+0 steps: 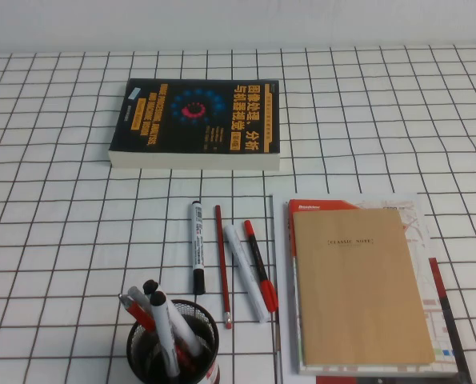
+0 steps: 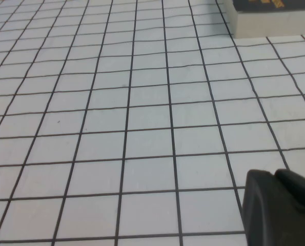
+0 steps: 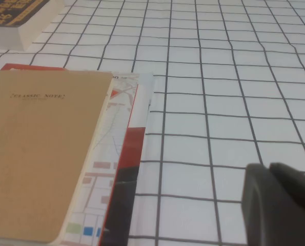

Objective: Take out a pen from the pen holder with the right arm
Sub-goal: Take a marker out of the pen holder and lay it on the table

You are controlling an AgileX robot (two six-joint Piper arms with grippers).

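Observation:
A black mesh pen holder (image 1: 174,346) stands at the near edge of the table in the high view, with several markers (image 1: 164,324) sticking out of it. Neither arm shows in that view. In the right wrist view my right gripper (image 3: 269,166) hovers over bare checked cloth, its dark fingers pressed together and empty, to the side of the tan notebook (image 3: 34,143). In the left wrist view my left gripper (image 2: 273,173) hangs over bare cloth, fingers together with nothing between them. The pen holder appears in neither wrist view.
Four pens lie side by side just beyond the holder: a black-capped marker (image 1: 197,244), a thin red pencil (image 1: 222,264), a white marker (image 1: 246,272) and a red pen (image 1: 260,264). A dark book (image 1: 196,122) lies farther back. The tan notebook (image 1: 358,288) rests on papers at the right.

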